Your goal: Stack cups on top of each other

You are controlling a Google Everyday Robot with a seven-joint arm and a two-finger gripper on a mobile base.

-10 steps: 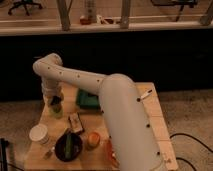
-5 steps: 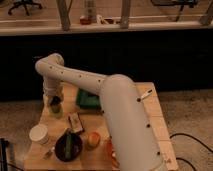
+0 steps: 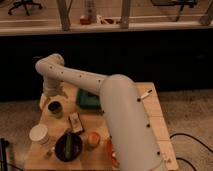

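cups (image 3: 55,108): left of centre, on the wooden table; I see one small round shape with a dark open top and a greenish body, and I cannot tell whether one cup sits inside the other
gripper (image 3: 53,95): left of centre, at the end of the downturned arm, directly above the cups; whether it touches their rim I cannot tell
jaws: they stand wide open and have hold of nothing
arm (image 3: 120,115): white, fills the lower right of the frame, runs up and left to a bend in the upper left, then turns down toward the table
table (image 3: 156,112): pale wood, across the lower half of the frame, partly covered by the arm
white round container (image 3: 39,134): lower left, below the cups and apart from them
dark bowl (image 3: 68,146): bottom of the frame, right of the white round container, something green lying in it
orange round thing (image 3: 93,139): just right of the dark bowl
orange bowl (image 3: 111,150): bottom centre, mostly hidden behind the arm
green block (image 3: 87,99): centre, right of the cups, its right side behind the arm
flat packet (image 3: 75,121): between the cups and the dark bowl
pen (image 3: 146,94): right part of the table, lying aslant
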